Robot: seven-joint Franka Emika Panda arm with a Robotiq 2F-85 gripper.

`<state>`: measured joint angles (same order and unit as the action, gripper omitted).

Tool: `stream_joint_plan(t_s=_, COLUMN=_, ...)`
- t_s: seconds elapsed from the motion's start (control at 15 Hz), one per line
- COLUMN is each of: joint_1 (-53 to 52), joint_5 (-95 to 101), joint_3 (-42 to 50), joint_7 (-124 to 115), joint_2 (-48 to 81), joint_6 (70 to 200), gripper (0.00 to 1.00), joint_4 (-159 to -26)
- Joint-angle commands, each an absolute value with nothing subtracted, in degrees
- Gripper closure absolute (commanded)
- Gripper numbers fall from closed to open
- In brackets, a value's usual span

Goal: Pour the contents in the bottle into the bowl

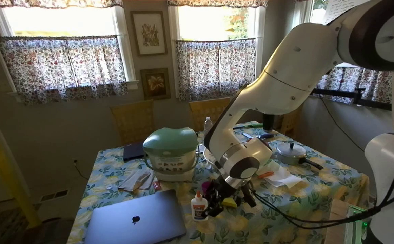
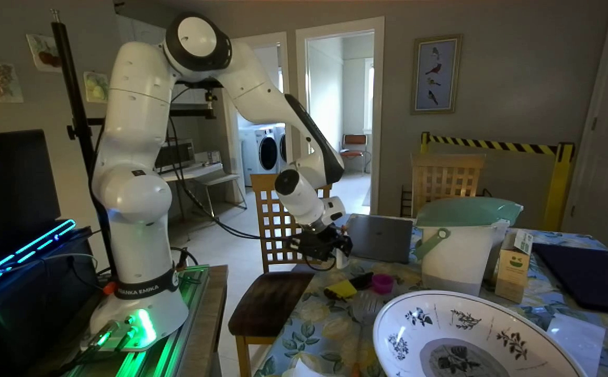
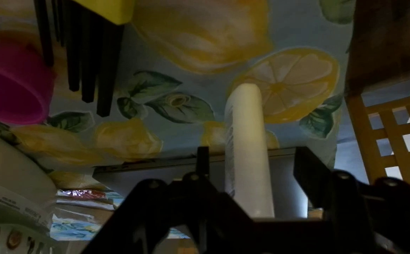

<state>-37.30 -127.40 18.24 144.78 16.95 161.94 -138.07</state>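
Note:
The bottle [image 1: 199, 207] is a small white glue bottle with an orange-red cap, upright near the silver laptop. It also shows in an exterior view [image 2: 341, 259], partly behind the gripper, and in the wrist view [image 3: 249, 141], where its cap is hidden. My gripper [image 1: 212, 206] is low beside the bottle. In the wrist view the gripper [image 3: 251, 155] is open, with the bottle between its fingers and a gap on each side. The bowl [image 2: 484, 330] is wide and white with a leaf pattern. The arm partly covers the bowl [image 1: 210, 157] in an exterior view.
A silver laptop [image 1: 136, 220] lies close to the bottle. A tub with a green lid [image 1: 171, 149] stands behind it. A pink cup [image 2: 382, 283] and a yellow-and-black utensil [image 2: 341, 289] lie near the gripper. A lidded pot [image 1: 291, 152] and a clear bottle [image 1: 208, 124] stand farther back.

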Motion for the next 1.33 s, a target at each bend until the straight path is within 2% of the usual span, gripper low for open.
stream_joint_plan(t_s=0.0, joint_1=-37.7, joint_5=-133.3, joint_3=19.8, joint_7=151.4, joint_2=19.7, joint_6=158.5, gripper=0.35, joint_4=-136.0)
stream_joint_plan(t_s=0.07, joint_1=-37.6, joint_5=-134.0, joint_3=19.9, joint_7=152.0, joint_2=20.3, joint_6=157.7, gripper=0.37, joint_4=-136.0)
stream_joint_plan(t_s=0.2, joint_1=-37.3, joint_5=-134.3, joint_3=19.6, joint_7=152.0, joint_2=21.3, joint_6=156.0, gripper=0.61, joint_4=-136.2)
stream_joint_plan(t_s=0.4, joint_1=-37.4, joint_5=-134.0, joint_3=19.5, joint_7=151.6, joint_2=22.2, joint_6=154.9, gripper=0.84, joint_4=-136.4)
stream_joint_plan(t_s=0.53, joint_1=-37.6, joint_5=-134.1, joint_3=19.6, joint_7=151.7, joint_2=22.0, joint_6=154.8, gripper=0.94, joint_4=-136.3)
stream_joint_plan(t_s=0.87, joint_1=-37.9, joint_5=-133.7, joint_3=19.6, joint_7=151.1, joint_2=18.0, joint_6=155.4, gripper=0.92, joint_4=-137.8)
stream_joint_plan(t_s=1.2, joint_1=-36.6, joint_5=-131.3, joint_3=19.9, joint_7=147.9, joint_2=6.1, joint_6=154.3, gripper=0.92, joint_4=-143.9)
stream_joint_plan(t_s=1.27, joint_1=-29.3, joint_5=-130.7, joint_3=13.4, joint_7=148.4, joint_2=2.9, joint_6=154.9, gripper=0.92, joint_4=-145.6)
